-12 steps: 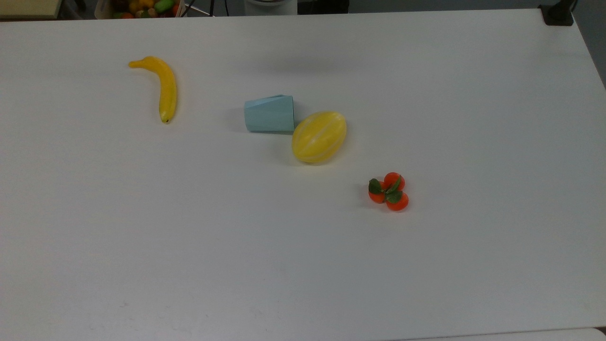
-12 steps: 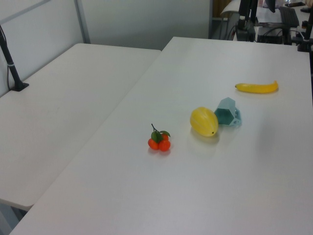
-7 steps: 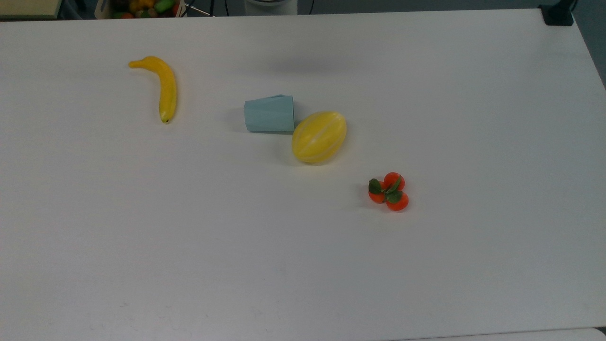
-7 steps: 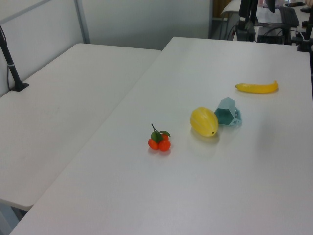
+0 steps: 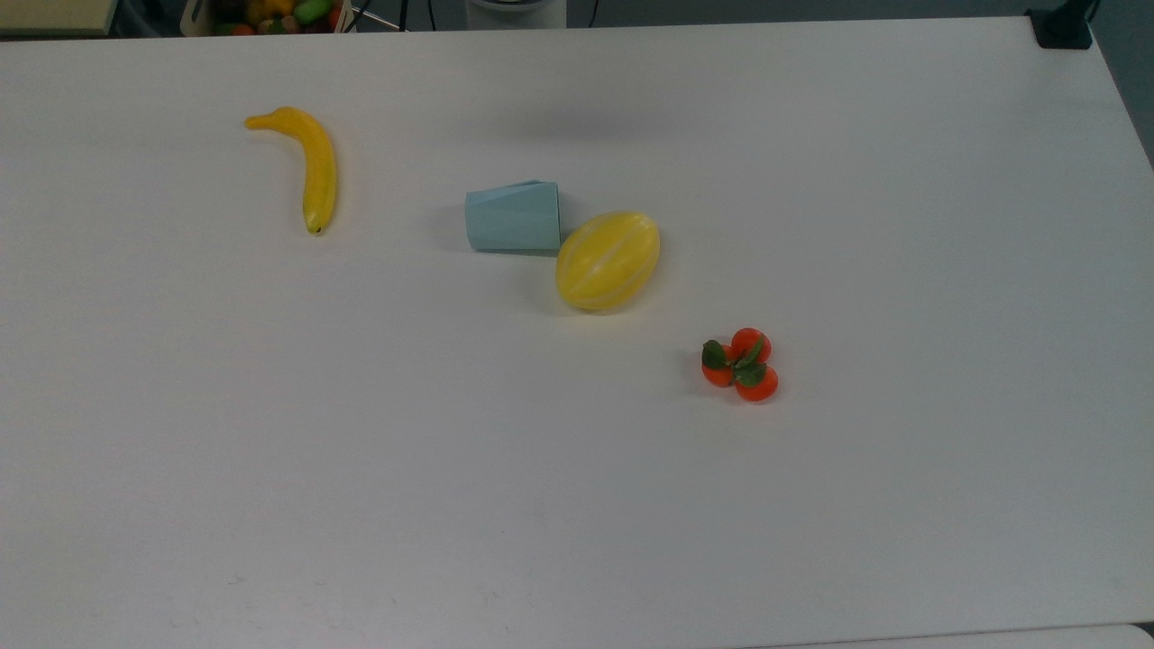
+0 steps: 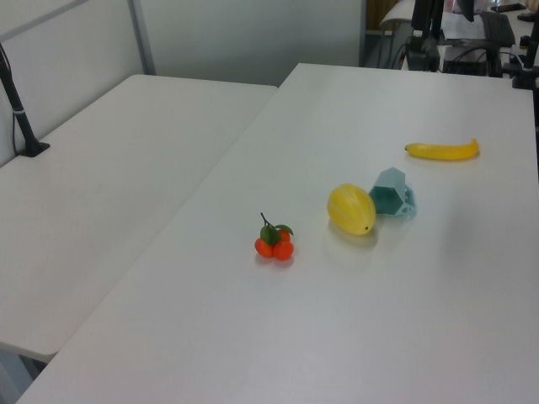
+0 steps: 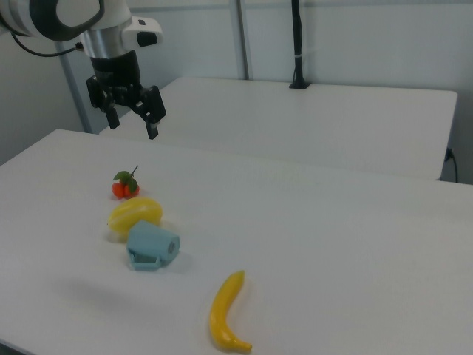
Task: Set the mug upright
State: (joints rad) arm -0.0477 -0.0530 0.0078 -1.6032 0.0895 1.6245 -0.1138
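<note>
The mug (image 5: 512, 216) lies on its side mid-table, its rim end touching the melon (image 5: 607, 260). Banana (image 5: 311, 165) and tomato cluster (image 5: 741, 364) sit well apart, with bare white table (image 5: 577, 505) all round. My gripper (image 7: 134, 123) hangs high above, fingers spread wide, empty.

Robotics lab, we judge: bare white desk (image 5: 811, 505) with toy fruit; second desk (image 6: 109, 185) alongside; robot arm (image 7: 81, 22) at 10 o'clock in the right view; plain partition walls (image 7: 355, 37).
</note>
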